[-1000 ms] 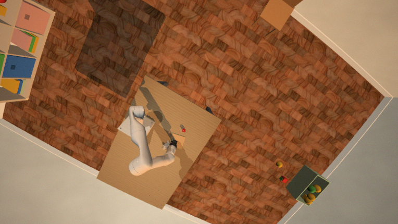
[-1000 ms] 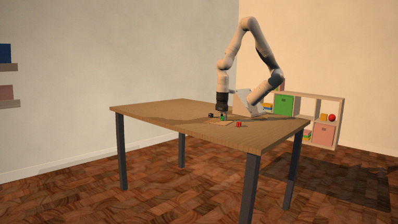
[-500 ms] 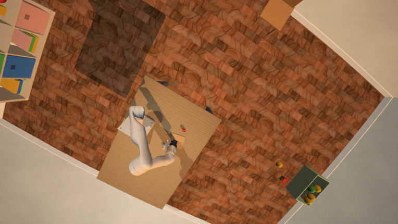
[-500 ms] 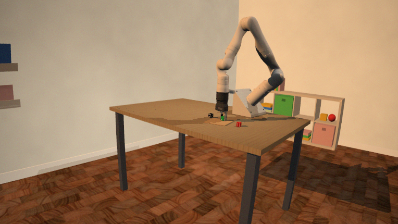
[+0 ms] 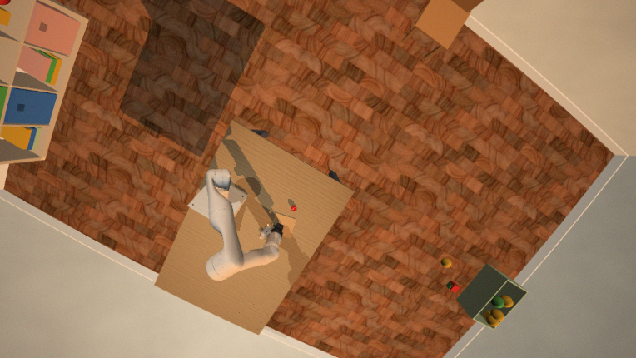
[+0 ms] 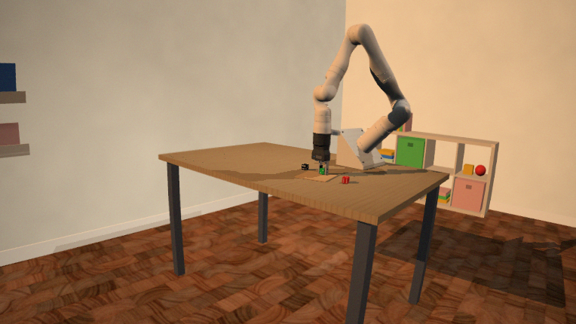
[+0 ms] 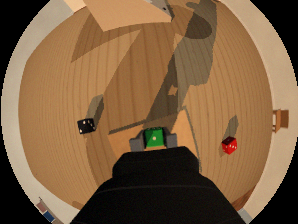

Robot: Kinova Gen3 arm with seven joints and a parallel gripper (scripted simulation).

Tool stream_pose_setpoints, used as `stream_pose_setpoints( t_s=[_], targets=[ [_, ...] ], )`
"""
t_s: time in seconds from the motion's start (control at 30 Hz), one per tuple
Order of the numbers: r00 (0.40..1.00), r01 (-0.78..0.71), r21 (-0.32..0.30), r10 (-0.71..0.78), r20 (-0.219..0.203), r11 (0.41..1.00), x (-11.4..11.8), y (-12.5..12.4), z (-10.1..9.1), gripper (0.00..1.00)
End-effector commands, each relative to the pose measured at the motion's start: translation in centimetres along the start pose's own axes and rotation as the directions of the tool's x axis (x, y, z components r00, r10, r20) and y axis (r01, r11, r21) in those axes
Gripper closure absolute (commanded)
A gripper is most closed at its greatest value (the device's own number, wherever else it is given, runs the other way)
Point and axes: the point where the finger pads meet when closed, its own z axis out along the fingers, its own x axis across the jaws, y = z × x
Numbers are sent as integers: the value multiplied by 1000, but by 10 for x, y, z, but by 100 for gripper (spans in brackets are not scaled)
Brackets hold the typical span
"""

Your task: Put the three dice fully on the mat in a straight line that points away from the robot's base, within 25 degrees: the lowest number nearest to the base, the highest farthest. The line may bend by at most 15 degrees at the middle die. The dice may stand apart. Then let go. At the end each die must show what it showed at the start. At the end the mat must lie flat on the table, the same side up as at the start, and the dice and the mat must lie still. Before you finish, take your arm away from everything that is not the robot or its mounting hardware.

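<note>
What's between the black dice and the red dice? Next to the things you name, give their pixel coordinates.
The green die (image 6: 322,171) (image 7: 154,138), between the gripper's fingers (image 6: 326,168), and the mat (image 6: 318,177) (image 7: 187,131). The wrist view shows it.
</note>
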Motion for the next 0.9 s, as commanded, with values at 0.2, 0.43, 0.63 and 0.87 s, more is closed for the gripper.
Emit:
stream_pose_setpoints(
  t_s=[0.2,0.43,0.63,0.87],
  targets=[
    [1000,0,-1,0,1,1000,0,0,-1,39],
    [1000,0,-1,0,1,1000,0,0,-1,27],
    [1000,0,-1,0,1,1000,0,0,-1,21],
    [1000,0,-1,0,1,1000,0,0,-1,21]
  ],
)
